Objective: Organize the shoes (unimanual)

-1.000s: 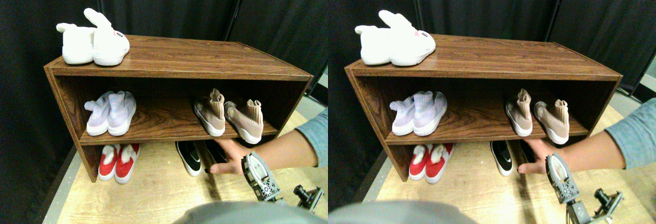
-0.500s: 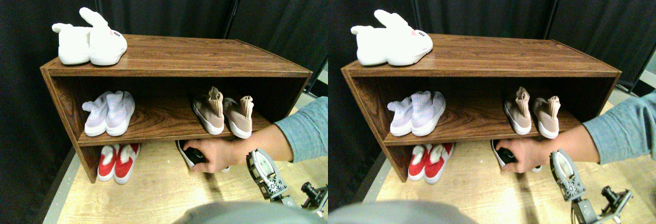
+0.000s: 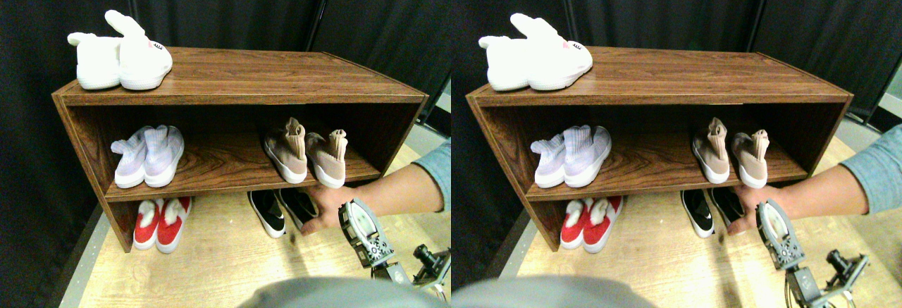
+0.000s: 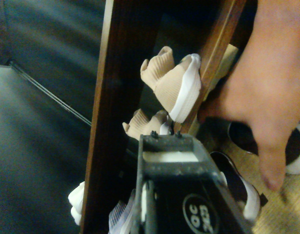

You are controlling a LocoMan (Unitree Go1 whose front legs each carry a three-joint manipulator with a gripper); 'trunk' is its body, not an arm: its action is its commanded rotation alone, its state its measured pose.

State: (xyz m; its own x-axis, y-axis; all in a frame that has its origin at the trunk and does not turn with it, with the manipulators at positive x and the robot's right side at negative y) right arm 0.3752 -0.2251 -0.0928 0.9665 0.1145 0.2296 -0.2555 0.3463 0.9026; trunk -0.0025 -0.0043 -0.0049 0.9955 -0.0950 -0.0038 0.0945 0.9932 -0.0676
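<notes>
Two tan sock sneakers [image 3: 287, 151] [image 4: 174, 85] stand side by side on the right of the middle shelf, toes outward. Below them, on the floor under the shelf, lie two black slip-ons [image 3: 268, 213] with white marks. A person's hand [image 3: 325, 206] [image 4: 267, 97] reaches in from the right and rests on the right-hand black slip-on [image 3: 299, 208]. My right gripper [image 3: 356, 223] hangs in front of the shelf's lower right, just right of that hand, touching no shoe. In the wrist view the dark jaw frame covers the lower part, with a black slip-on [image 4: 240, 187] beside it.
The brown wooden rack [image 3: 239, 96] carries white bunny slippers [image 3: 120, 58] on top at the left and pale lavender knit sneakers [image 3: 148, 156] on the middle shelf's left. Red slippers [image 3: 161, 222] sit on the light wood floor [image 3: 211, 266] underneath. Black curtains hang behind.
The person's hand drew back to the right from the left black slip-on and both black shoes now lie side by side. The right tan sneaker stands straighter than one second ago. The gripper barely moved.
</notes>
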